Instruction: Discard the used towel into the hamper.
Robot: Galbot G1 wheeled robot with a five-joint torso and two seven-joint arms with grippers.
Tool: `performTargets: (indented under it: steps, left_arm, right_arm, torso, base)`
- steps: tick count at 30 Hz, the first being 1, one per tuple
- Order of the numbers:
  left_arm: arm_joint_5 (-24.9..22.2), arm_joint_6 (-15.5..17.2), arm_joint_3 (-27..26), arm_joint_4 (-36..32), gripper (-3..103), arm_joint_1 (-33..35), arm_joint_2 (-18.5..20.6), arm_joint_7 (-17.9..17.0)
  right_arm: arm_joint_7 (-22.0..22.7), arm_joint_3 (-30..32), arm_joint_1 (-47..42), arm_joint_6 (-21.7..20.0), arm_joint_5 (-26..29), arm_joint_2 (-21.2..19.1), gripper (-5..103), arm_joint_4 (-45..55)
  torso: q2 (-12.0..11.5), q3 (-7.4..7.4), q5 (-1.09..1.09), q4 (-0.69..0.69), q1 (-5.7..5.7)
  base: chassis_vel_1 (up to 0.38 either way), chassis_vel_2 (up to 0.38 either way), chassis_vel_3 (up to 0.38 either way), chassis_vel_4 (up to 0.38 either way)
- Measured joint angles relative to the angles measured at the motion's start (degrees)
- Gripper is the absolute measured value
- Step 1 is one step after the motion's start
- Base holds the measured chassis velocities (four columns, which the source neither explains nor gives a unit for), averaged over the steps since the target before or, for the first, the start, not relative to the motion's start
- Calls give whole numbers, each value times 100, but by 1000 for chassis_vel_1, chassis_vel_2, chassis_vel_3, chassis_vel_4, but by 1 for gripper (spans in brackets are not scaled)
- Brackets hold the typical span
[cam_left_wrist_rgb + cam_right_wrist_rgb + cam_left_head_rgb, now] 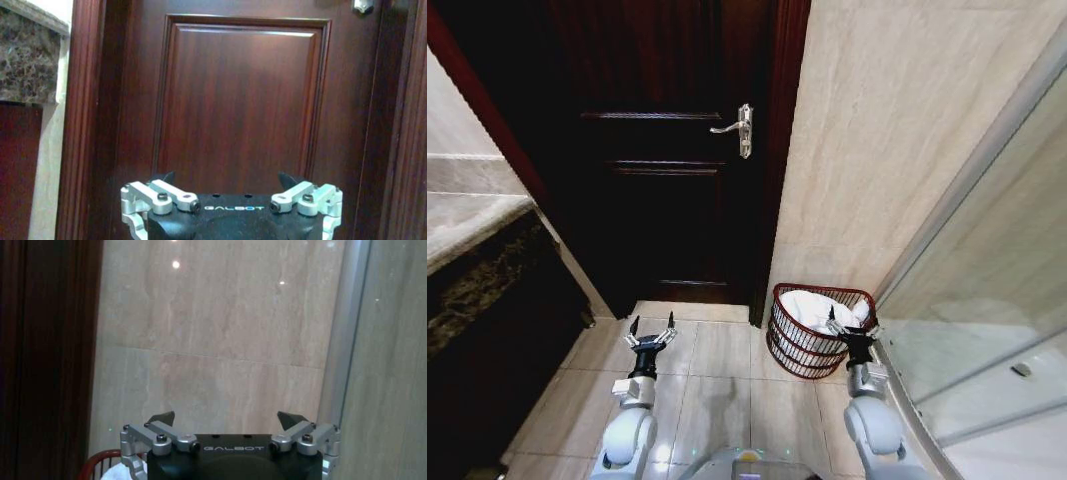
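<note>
1. The round red-brown wire hamper stands far right by the beige wall, a white crumpled towel inside.
2. The right gripper, fingers apart, hangs over its near rim.
3. The left gripper, fingers apart, hangs before the dark wooden door.

One hamper is standing on the tiled floor, in the corner by the door frame and glass panel. One white towel is lying inside it. Two grippers are showing, left gripper and right gripper, both spreading their fingers. One door is carrying one handle.
</note>
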Motion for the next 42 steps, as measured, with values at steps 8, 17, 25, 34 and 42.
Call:
performTargets:
  steps: [8, 17, 25, 34, 42]
  left_arm:
    - [13, -25, -33, 0, 100, 17, 38, 0]
    - [49, 22, -21, 8, 100, 4, 35, -1]
    - [-15, -64, -28, 23, 100, -25, 45, -6]
    - [-60, -74, -48, -5, 100, -5, 43, -25]
    - [-43, -70, -52, -63, 100, 23, -1, -25]
  right_arm:
    - [93, -71, 25, 158, -29, 4, 100, -38]
    - [155, -30, -8, 247, -67, -3, 100, -32]
    - [158, -19, -42, 287, -56, -5, 100, -24]
    - [-54, 224, -129, 249, 136, -6, 100, 42]
    - [-176, 303, -260, 156, 137, -18, 100, 92]
  torso:
    - [0, 0, -1, 0, 0]
    - [0, 0, 0, -1, 0]
    - [0, 0, 0, 0, 0]
    - [0, 0, 0, 0, 0]
    - [0, 0, 0, 0, -1]
  base:
    - [25, 27, -24, -24]
    - [-3, -1, -11, -8]
    - [0, 0, 0, 0]
    - [0, 0, 0, 0]
    - [0, 0, 0, 0]
